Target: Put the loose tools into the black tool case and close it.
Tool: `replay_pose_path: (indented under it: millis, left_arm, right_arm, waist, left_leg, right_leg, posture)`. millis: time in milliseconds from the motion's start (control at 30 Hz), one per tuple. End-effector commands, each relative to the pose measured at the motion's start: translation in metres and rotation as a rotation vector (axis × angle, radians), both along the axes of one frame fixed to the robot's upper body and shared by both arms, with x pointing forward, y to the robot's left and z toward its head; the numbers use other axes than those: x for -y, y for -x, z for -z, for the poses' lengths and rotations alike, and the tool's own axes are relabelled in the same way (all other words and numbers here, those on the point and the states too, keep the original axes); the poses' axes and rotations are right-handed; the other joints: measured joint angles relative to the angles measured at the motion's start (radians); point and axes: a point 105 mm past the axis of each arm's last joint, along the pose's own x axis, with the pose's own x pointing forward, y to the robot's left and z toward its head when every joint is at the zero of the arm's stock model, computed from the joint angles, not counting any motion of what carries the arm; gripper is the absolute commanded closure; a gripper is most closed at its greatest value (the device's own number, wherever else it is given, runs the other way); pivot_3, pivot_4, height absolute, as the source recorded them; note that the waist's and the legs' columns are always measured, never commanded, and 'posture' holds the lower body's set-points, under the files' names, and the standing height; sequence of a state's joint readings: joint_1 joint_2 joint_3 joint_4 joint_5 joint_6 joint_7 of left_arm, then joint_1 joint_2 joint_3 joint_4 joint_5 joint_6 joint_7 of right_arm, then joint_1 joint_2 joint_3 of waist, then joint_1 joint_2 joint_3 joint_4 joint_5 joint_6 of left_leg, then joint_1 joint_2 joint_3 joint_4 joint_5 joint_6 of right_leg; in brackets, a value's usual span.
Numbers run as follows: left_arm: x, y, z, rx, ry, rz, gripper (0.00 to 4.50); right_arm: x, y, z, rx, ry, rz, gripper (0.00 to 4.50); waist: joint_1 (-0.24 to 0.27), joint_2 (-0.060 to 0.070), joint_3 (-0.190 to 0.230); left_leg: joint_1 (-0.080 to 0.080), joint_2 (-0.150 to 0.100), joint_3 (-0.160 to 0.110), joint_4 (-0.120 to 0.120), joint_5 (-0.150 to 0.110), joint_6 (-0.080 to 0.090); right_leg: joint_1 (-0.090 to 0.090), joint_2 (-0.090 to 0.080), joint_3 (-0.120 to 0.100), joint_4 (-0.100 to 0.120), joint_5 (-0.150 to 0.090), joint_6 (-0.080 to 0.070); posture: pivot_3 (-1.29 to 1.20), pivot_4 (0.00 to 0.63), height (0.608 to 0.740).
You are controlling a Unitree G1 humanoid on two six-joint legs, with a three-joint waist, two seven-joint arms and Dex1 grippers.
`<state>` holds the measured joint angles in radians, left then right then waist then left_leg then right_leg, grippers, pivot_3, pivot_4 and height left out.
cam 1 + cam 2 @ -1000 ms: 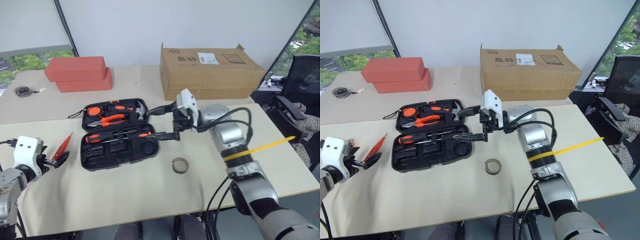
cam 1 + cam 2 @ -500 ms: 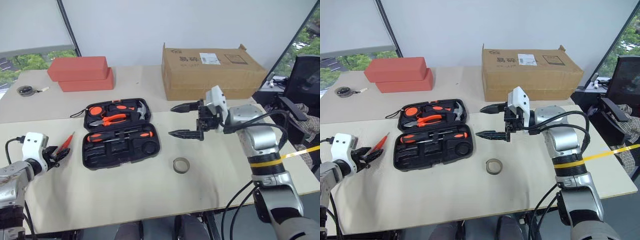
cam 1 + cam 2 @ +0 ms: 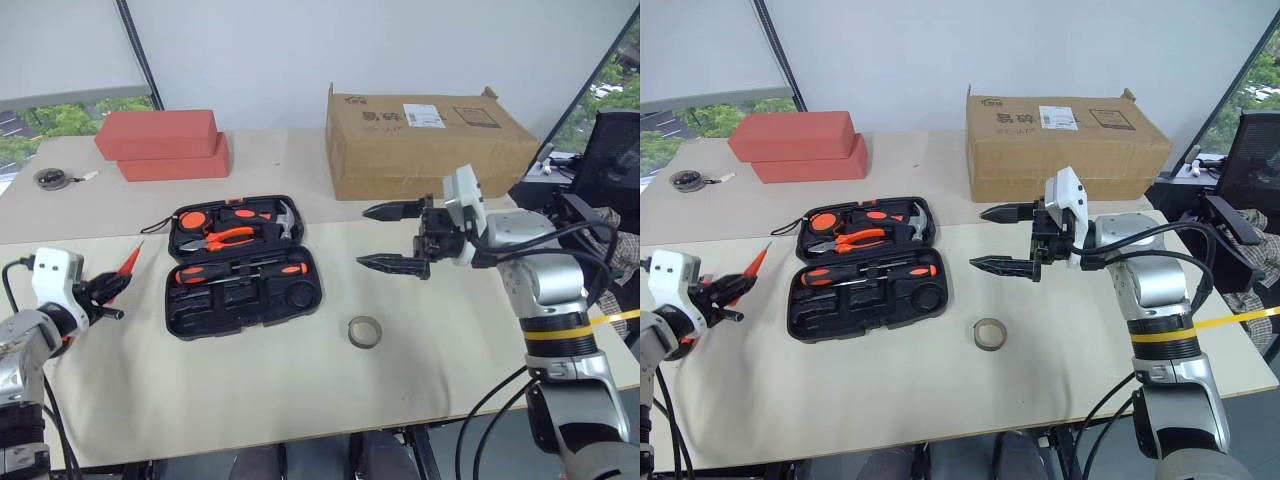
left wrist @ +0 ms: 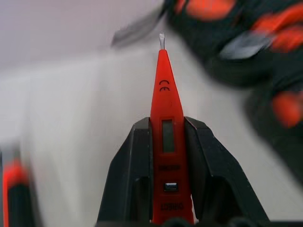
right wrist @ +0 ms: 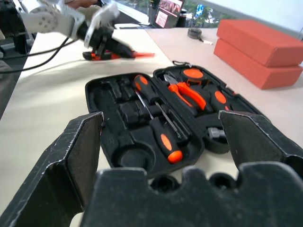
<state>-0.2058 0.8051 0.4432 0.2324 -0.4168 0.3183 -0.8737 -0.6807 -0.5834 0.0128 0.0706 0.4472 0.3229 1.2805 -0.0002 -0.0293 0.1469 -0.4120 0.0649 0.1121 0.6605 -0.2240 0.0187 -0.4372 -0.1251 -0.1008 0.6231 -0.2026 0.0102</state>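
The black tool case (image 3: 240, 318) lies open at the table's left middle, with orange-handled pliers (image 3: 226, 238), a hammer and screwdrivers (image 3: 242, 270) in its recesses. Left of it, my left gripper (image 3: 105, 290) is shut on the thin orange tester screwdriver (image 3: 126, 265). It holds the tester (image 4: 165, 118) just above the table, tip towards the case. A blurred black-and-orange thing (image 5: 93, 56) lies on the table under that gripper. My right gripper (image 3: 385, 238) hangs wide open and empty to the right of the case, its fingers pointing at it.
A brown cardboard box (image 3: 430, 140) stands at the back right and two red bricks (image 3: 160, 145) at the back left. A tape ring (image 3: 365, 331) lies to the right of the case. A small tape measure (image 3: 45, 180) sits far left. A black chair (image 3: 610, 150) stands beyond the table's right edge.
My left gripper has shut on the tester screwdriver and lifted it off the table. My right gripper has drawn back to the right, away from the case, still open.
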Motion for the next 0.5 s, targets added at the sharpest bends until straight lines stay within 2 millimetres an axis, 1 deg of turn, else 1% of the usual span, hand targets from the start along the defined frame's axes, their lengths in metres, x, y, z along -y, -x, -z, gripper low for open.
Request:
replay_pose_path:
  millis: [33, 100, 167, 333, 400, 500]
  left_arm:
    - [0.047, 0.007, -0.033, 0.113, -0.096, 0.338, 4.01]
    - [0.060, 0.008, -0.028, 0.069, -0.160, 0.467, 4.01]
    - [0.068, 0.007, -0.023, 0.055, -0.273, 0.567, 4.01]
    - [0.074, -0.003, 0.000, -0.078, -0.487, 0.728, 4.01]
    - [0.075, -0.007, 0.006, -0.114, -0.536, 0.775, 4.01]
    - [0.079, -0.013, 0.012, -0.148, -0.562, 0.825, 4.01]
  right_arm:
    - [0.010, 0.008, -0.011, 0.033, -0.018, -0.003, 0.00]
    - [0.011, 0.009, -0.009, 0.032, -0.019, -0.006, 0.00]
    - [0.010, 0.011, -0.007, 0.034, -0.019, -0.010, 0.00]
    - [0.009, 0.013, -0.010, 0.053, -0.035, 0.003, 0.00]
    - [0.010, 0.015, -0.012, 0.055, -0.040, 0.006, 0.00]
    - [0.014, 0.018, -0.012, 0.055, -0.036, 0.021, 0.00]
  waist:
    - [0.003, 0.000, 0.000]
    - [0.004, 0.000, 0.000]
    - [0.004, 0.000, 0.000]
    - [0.005, 0.000, 0.000]
    - [0.008, 0.000, 0.000]
    - [0.010, 0.000, 0.000]
  left_leg:
    - [-0.001, 0.000, 0.001, 0.000, 0.000, 0.000]
    - [-0.001, 0.000, 0.002, 0.000, 0.000, 0.000]
    - [0.000, -0.001, 0.003, 0.000, 0.000, 0.000]
    - [0.001, 0.001, 0.004, 0.000, 0.001, -0.001]
    - [0.001, 0.001, 0.004, 0.000, 0.001, -0.001]
    - [0.000, 0.001, 0.004, 0.001, 0.001, -0.001]
  right_leg:
    - [0.000, 0.000, 0.000, -0.001, 0.000, 0.000]
    - [0.000, 0.000, 0.000, -0.001, 0.000, 0.000]
    - [0.000, 0.001, 0.000, -0.001, 0.000, 0.000]
    - [-0.001, 0.003, 0.000, -0.001, 0.000, 0.000]
    - [0.000, 0.003, 0.000, 0.000, 0.000, 0.000]
    - [-0.001, 0.003, 0.001, 0.000, 0.000, 0.000]
  posture:
    - [0.00, 0.150, 0.713]
    - [0.00, 0.150, 0.713]
    - [0.00, 0.150, 0.713]
    - [0.00, 0.150, 0.713]
    - [0.00, 0.150, 0.713]
    - [0.00, 0.150, 0.713]
